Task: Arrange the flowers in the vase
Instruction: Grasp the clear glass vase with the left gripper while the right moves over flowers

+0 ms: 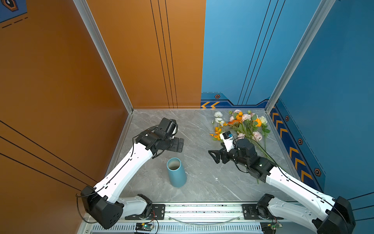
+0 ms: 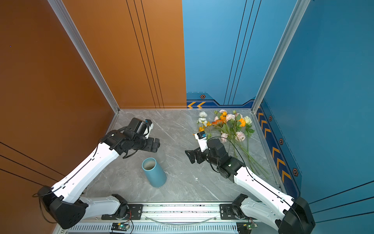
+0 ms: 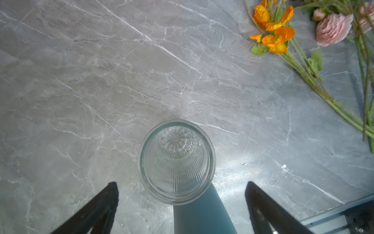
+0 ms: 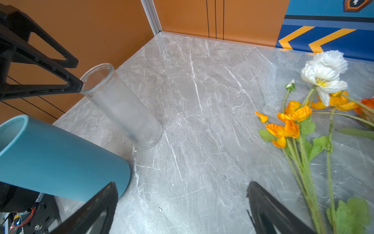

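Our left gripper point(image 1: 179, 144) and right gripper point(image 1: 213, 156) gaped empty. The flowers point(image 1: 245, 125) lay behind our right gripper; stems ran along its arm.

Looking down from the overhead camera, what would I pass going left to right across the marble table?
blue vase → right gripper → flowers

The left arm point(image 1: 125, 168) and the right arm point(image 1: 293, 186) both wear glossy white shells dotted with small holes, capped by chunky black joints, with a thin black cable point(image 1: 132, 152) running along each. Their black wrists end in the left pincer point(image 1: 179, 144) and the right pincer point(image 1: 213, 157), whose fingers point(image 3: 95, 210) are matte black open triangles. Black bolted plates point(image 1: 157, 209) sit along the frame's bottom edge.
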Motion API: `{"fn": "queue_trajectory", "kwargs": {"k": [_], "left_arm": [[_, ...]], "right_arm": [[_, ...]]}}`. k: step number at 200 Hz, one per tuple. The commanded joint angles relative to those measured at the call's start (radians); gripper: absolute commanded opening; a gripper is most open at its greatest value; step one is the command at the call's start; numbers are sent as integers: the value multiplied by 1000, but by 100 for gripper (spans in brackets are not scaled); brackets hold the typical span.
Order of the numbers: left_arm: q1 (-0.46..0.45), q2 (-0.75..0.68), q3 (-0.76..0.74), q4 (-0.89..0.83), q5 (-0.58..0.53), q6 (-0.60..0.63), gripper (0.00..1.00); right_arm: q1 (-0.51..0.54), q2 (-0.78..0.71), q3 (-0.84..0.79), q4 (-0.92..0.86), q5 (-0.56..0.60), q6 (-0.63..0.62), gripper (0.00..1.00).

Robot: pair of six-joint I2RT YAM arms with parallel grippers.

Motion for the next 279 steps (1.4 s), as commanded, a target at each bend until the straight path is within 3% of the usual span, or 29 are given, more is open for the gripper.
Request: {"fn": "queue_trajectory", "kwargs": {"k": [1, 83, 161, 279], "left_arm": [[-15, 37, 27, -69, -55, -11, 98], [-27, 180, 98, -64, -99, 2, 100], [-15, 235, 105, -65, -55, -20, 87], [1, 218, 147, -65, 15, -19, 41]], "right_arm": [[7, 19, 19, 29, 17, -13, 100], [7, -7, 3, 18, 40, -20, 100], [7, -24, -10, 10, 49, -14, 100], [7, -7, 0, 9, 52, -12, 100]]}}
